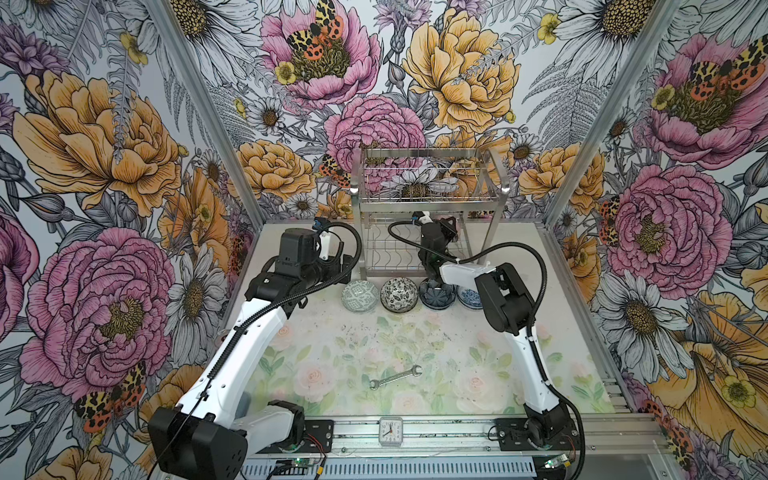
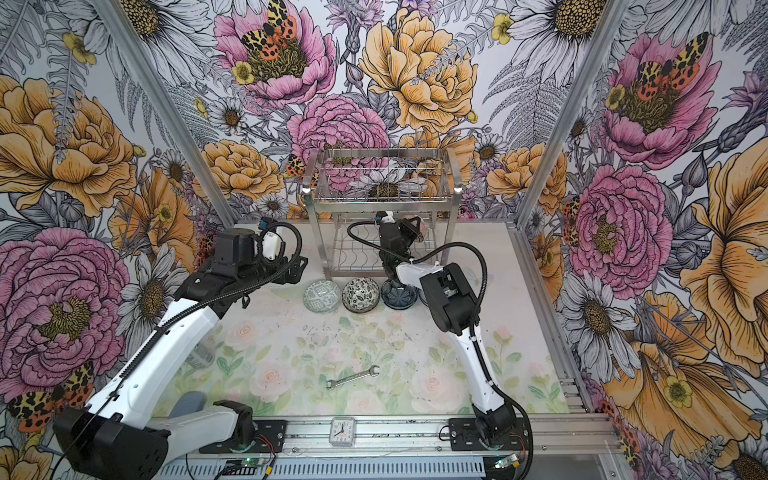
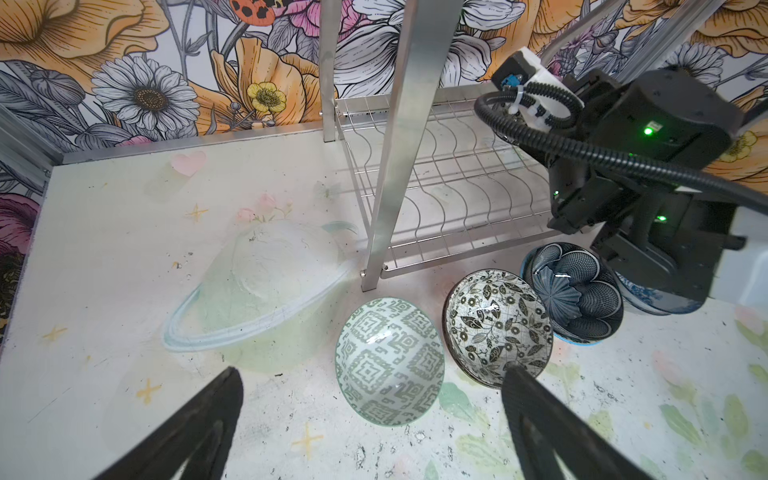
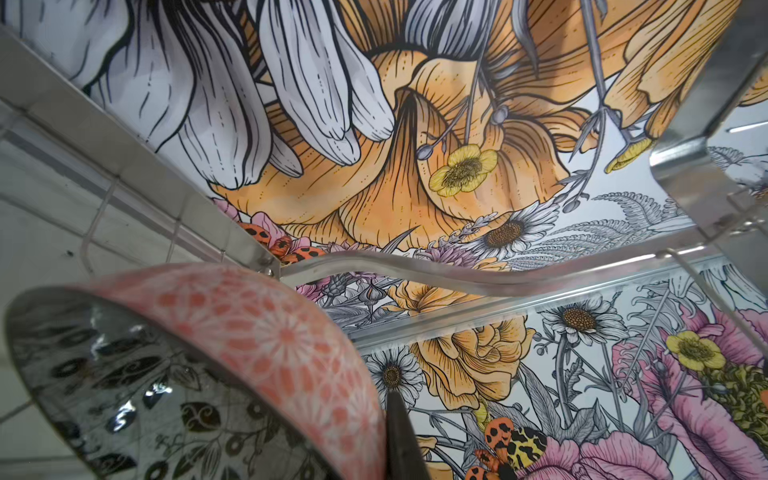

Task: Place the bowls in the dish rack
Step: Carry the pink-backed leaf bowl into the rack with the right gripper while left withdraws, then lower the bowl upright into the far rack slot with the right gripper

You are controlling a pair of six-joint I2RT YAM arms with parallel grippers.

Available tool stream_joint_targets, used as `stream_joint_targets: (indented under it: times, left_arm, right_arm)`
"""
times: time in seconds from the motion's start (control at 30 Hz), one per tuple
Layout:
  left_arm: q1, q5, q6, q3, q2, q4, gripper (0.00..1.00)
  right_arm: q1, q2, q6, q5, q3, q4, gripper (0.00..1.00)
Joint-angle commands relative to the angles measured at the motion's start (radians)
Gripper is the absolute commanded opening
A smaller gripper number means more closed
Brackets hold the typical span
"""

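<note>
Your right end effector (image 4: 380, 419) pinches the pink bowl (image 4: 266, 345) by its wall, tilted on edge over the wavy lower shelf of the dish rack (image 1: 419, 200) — I judge, to fit a slot. Your left end effector (image 3: 370, 390) hangs wide open above the green bowl (image 3: 388, 361) on the counter (image 1: 415, 332).

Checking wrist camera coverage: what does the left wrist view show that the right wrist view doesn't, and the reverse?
Left wrist only: the green geometric bowl, black-and-white floral bowl and dark blue petal bowl, ahead of the open left gripper. Right wrist only: the pink bowl, held in the shut right gripper. Both: the dish rack and the floral wall.
</note>
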Motion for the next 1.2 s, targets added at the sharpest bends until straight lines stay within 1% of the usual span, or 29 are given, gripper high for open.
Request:
stream_joint_targets:
  times: [0.0,0.17,0.47,0.77,0.93,0.97,1.17]
  left_arm:
    - [-0.007,0.020,-0.008,-0.010,-0.007,0.008,0.99]
    - [-0.010,0.019,-0.010,-0.010,-0.001,0.009,0.99]
    - [-0.011,0.019,-0.008,-0.010,-0.004,0.008,0.99]
    - [-0.012,0.025,-0.010,-0.009,-0.003,0.008,0.99]
    - [-0.012,0.029,-0.011,-0.009,-0.001,0.009,0.99]
    - [-0.011,0.029,-0.011,-0.009,-0.001,0.008,0.99]
    - [-0.012,0.033,-0.013,-0.009,0.003,0.008,0.99]
  right_arm:
    - [-0.021,0.042,-0.003,0.025,0.105,0.032,0.00]
    - [-0.043,0.109,-0.003,0.029,0.206,-0.006,0.00]
    - [-0.068,0.174,0.008,0.027,0.295,-0.072,0.00]
    - [-0.068,0.212,0.103,0.020,0.381,-0.255,0.00]
    - [-0.060,0.206,0.145,0.009,0.380,-0.317,0.00]
    - [-0.059,0.203,0.155,0.010,0.376,-0.324,0.01]
    - [-0.052,0.168,0.181,0.003,0.334,-0.329,0.14]
